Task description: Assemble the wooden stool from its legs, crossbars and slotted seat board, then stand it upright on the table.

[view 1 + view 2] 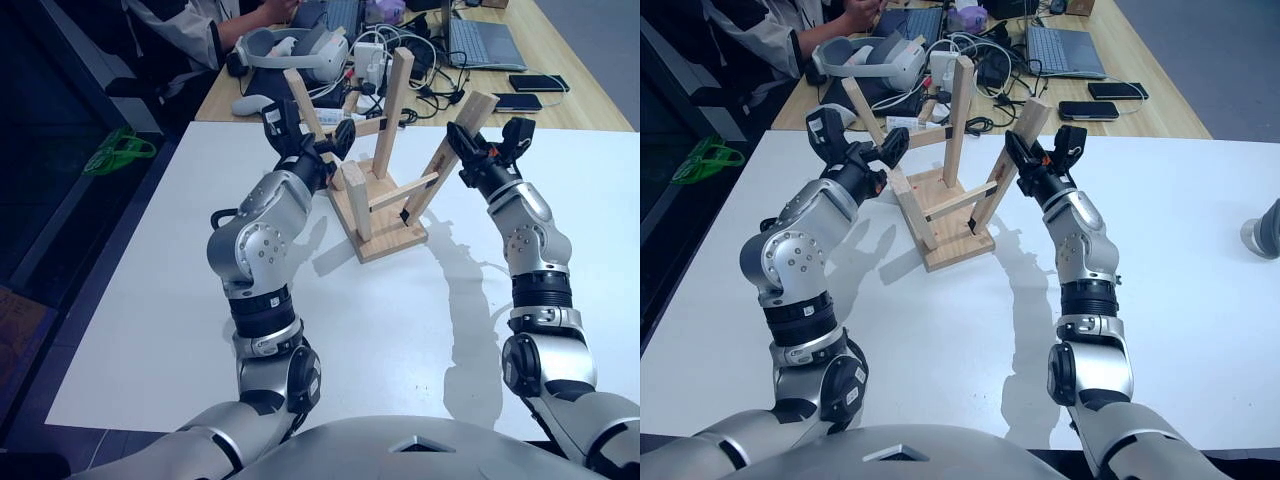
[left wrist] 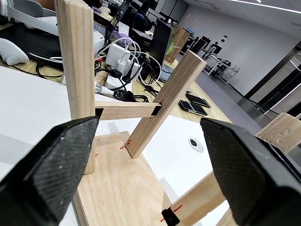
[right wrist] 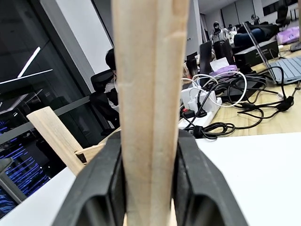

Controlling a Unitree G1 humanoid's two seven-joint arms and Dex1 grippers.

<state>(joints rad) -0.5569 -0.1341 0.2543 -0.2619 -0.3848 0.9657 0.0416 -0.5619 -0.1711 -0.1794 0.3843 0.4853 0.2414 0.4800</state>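
Clamping a stool leg, right gripper; left gripper released beside red-marked seat board.

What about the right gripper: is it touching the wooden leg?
Touching. Right wrist view: the leg sits clamped between the fingers of the right gripper, no gap.

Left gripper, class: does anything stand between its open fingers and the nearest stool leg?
Nothing visible does. The left gripper is open close by the nearest leg, with no other part between them; the right gripper is shut on the right-hand leg.
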